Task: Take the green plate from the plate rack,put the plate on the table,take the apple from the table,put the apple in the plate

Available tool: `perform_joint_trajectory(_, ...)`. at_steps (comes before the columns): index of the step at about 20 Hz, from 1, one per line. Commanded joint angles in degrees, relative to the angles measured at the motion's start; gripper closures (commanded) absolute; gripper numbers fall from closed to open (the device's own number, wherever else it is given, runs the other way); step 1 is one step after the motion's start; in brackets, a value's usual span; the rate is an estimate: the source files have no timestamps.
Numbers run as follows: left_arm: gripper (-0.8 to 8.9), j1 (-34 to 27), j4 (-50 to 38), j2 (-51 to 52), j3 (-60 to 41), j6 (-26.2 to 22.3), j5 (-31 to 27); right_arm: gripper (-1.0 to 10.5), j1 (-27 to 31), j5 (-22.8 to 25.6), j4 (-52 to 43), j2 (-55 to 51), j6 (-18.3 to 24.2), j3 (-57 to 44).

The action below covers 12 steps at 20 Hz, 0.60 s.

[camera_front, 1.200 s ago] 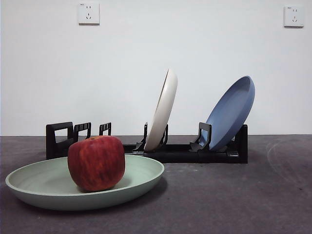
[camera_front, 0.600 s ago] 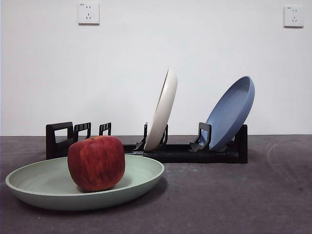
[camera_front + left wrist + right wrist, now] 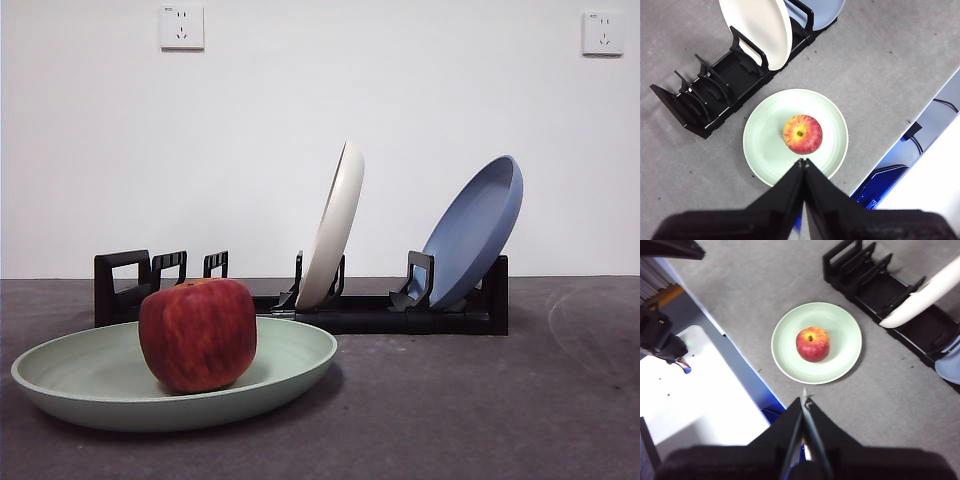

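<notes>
Front view first: the apple (image 3: 197, 334) sits inside the green plate (image 3: 90, 385), flat on the table (image 3: 480, 410) in front of the plate rack (image 3: 300, 300), where a white plate (image 3: 332, 225) and a blue plate (image 3: 478, 230) lean in their slots (no arm in sight here). Left wrist view: the left gripper (image 3: 803, 163) hangs high above, jaws pressed together, holding nothing. Right wrist view: the right gripper (image 3: 804, 399) likewise pinched closed and empty, well clear, which suggests the job is done

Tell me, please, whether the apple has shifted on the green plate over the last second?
No. In the front view the apple sits where it did on the green plate, its top level with the plate rack handle behind.
</notes>
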<state>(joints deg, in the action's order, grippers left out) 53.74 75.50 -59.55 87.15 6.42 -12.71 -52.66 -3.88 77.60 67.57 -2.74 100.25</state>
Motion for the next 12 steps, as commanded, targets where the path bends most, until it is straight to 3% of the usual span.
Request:
perform_joint_trajectory(1,8.17,-0.07,-0.72,-0.15,-0.28,-0.68,0.50,9.5,-0.15,0.57,1.40,0.17,-0.04,-0.39)
perform_joint_trajectory(4,8.17,-2.82,-1.57,0.79,-0.28,-0.68,0.59,9.5,-0.15,2.16,1.40,0.17,-0.04,-0.39)
perform_joint_trajectory(7,8.17,-10.82,-3.39,3.10,-0.90,-1.75,5.55,9.5,-0.15,3.69,1.40,0.17,-0.04,-0.39)
perform_joint_trajectory(8,8.17,-14.73,-7.78,4.87,-3.15,-1.57,8.41,9.5,-0.15,3.74,1.40,0.17,-0.04,-0.39)
perform_joint_trajectory(12,8.17,-31.15,-50.73,19.04,-32.13,-2.19,24.68,9.5,-0.15,4.76,1.40,0.17,-0.04,-0.39)
